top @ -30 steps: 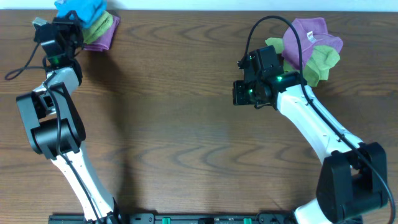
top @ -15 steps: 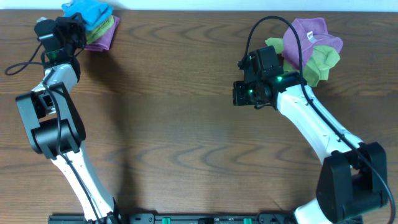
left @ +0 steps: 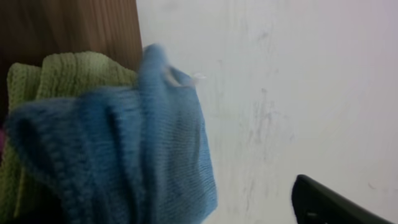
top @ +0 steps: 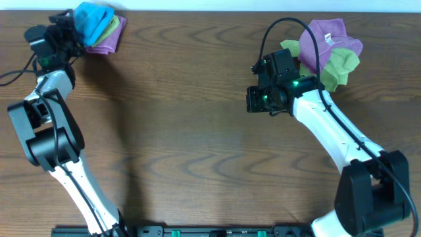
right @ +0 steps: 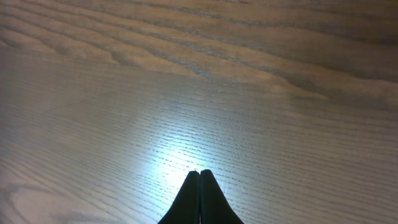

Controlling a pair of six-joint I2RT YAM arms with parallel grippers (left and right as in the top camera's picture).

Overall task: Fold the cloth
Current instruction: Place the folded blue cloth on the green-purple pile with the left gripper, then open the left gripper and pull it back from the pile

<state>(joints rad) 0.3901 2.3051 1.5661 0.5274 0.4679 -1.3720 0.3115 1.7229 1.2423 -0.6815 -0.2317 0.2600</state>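
The bright blue cloth lies bunched on top of a small stack at the table's far left corner. In the left wrist view the cloth fills the left half, close to the camera. My left gripper sits just left of the stack, open, and the blue cloth shows between its jaws. Only one dark finger appears, far to the right of the cloth. My right gripper is shut and empty, low over bare wood near the table's middle right.
Under the blue cloth lie a lime-green cloth and a purple cloth. A second heap of purple and lime-green cloths sits at the back right behind my right arm. The table's back edge meets a white wall.
My left gripper has opened, let go of the blue cloth and moved down a little. The cloth rests on the stack. The right arm has not moved.
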